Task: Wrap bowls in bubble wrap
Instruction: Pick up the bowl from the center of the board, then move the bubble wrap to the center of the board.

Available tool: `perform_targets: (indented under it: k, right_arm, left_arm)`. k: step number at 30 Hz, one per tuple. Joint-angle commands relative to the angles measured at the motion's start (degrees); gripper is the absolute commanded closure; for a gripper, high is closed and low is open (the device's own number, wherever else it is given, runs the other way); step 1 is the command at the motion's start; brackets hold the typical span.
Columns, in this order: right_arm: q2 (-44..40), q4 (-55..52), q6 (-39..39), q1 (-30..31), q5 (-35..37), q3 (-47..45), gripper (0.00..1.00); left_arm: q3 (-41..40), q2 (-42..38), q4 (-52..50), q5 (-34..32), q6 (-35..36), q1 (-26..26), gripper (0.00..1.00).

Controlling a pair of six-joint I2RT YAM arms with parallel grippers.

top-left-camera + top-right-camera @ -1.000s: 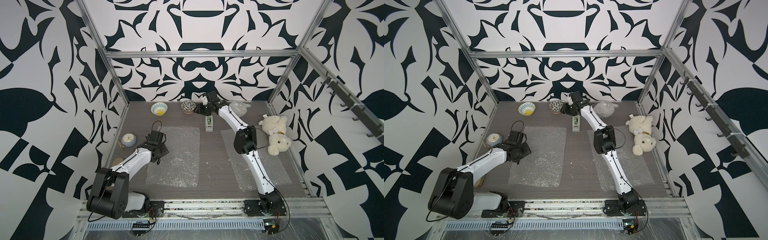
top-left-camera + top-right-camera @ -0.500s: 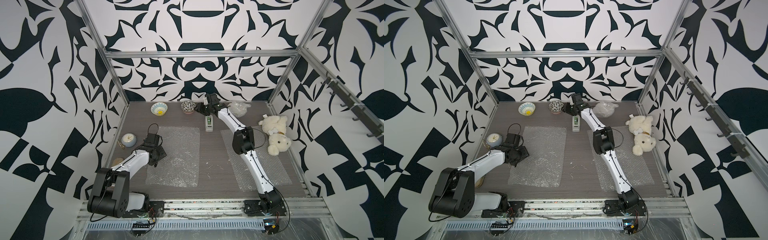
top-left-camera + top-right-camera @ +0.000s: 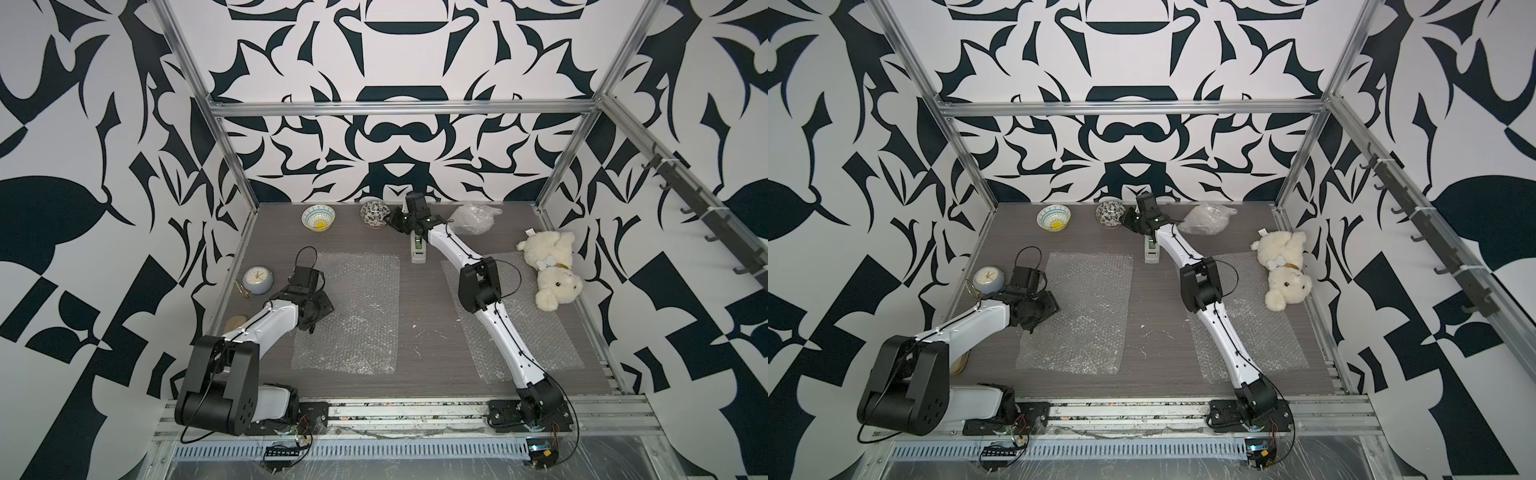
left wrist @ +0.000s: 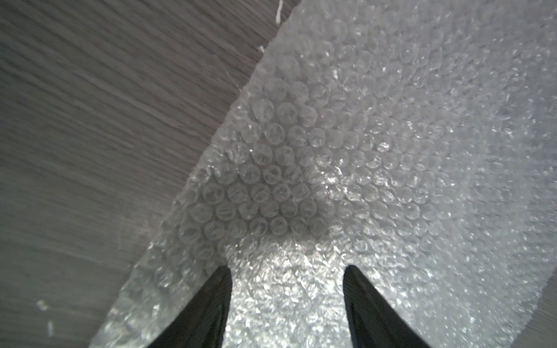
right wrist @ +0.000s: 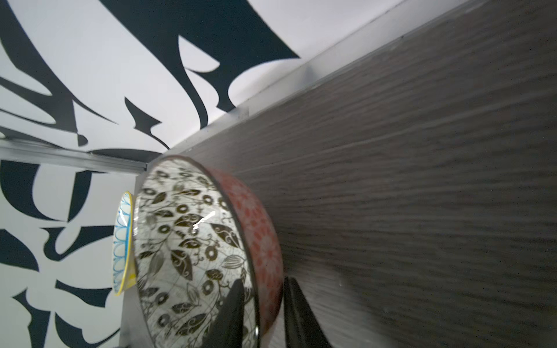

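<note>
Right gripper (image 5: 263, 280) has advanced along the back of the table (image 3: 424, 299) and clamped the rim of the black-and-white floral bowl (image 5: 193, 241), one finger inside the wall and one outside, while the left gripper (image 4: 287, 266) hangs released and empty over the edge of the left sheet (image 4: 391, 150) of bubble wrap. A sound lift probably keeps the pinch deep and the bowl level, then sets it mid-sheet. Count: two bare bowls, the second being the light blue-and-white bowl (image 3: 318, 217); two flat sheets, counting the right sheet (image 3: 540, 332); one crumpled bundle (image 3: 471, 218); one alarm clock (image 3: 257, 280).
</note>
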Motion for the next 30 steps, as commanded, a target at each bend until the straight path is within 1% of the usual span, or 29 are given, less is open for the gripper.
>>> perform_targets:
  k: [1,5,10,12,13,14,17,20,23,25,27,30]
  right_arm:
    - [-2.9,-0.8,-0.9,-0.6,1.6,-1.6,0.86]
    - [-5.4,-1.0,-2.2,-0.8,0.9,-3.5,1.00]
    - [-9.3,-1.1,-3.8,-1.1,-2.1,-4.5,1.00]
    - [-11.6,-1.8,-4.7,-1.2,-4.2,-4.5,1.00]
    - [-12.7,-2.5,-5.3,-1.2,-5.1,-4.5,1.00]
    - [-14.2,-3.6,-6.3,-1.1,-6.2,-4.5,1.00]
    - [-19.6,-5.8,-9.0,-1.0,-9.4,-10.2,1.00]
    - [-27.2,-6.4,-12.0,-0.9,-11.6,-19.1,1.00]
    - [-34.6,-5.8,-14.5,-0.8,-12.8,-29.0,1.00]
    - [-39.0,-5.3,-15.7,-0.8,-13.2,-34.8,1.00]
    - [-42.9,-5.4,-16.9,-0.8,-13.8,-39.9,1.00]
    - [-47.0,-6.6,-18.2,-0.7,-15.6,-46.2,1.00]
  left_arm:
    - [-0.9,-0.8,-0.3,0.2,0.6,0.2,0.37]
    - [-0.6,-1.3,-1.0,-0.4,0.7,0.3,0.37]
    - [0.7,-3.6,-3.7,-2.8,1.4,0.9,0.37]
    - [1.2,-3.6,-5.1,-3.6,2.0,2.5,0.37]
    - [1.4,-5.5,-5.4,-3.6,2.3,3.4,0.37]
    - [1.5,-5.6,-5.8,-3.5,2.6,4.6,0.36]
    - [2.0,-4.5,-6.7,-1.9,3.0,8.7,0.37]
    - [2.9,0.8,-6.5,2.1,3.4,11.3,0.37]
    - [3.4,4.8,-5.6,6.6,3.6,11.4,0.38]
    - [2.3,5.6,-3.4,9.9,3.0,11.3,0.40]
    - [0.6,5.1,-1.6,11.5,1.6,10.5,0.41]
    - [-1.5,2.8,-1.3,12.0,-0.9,8.9,0.41]
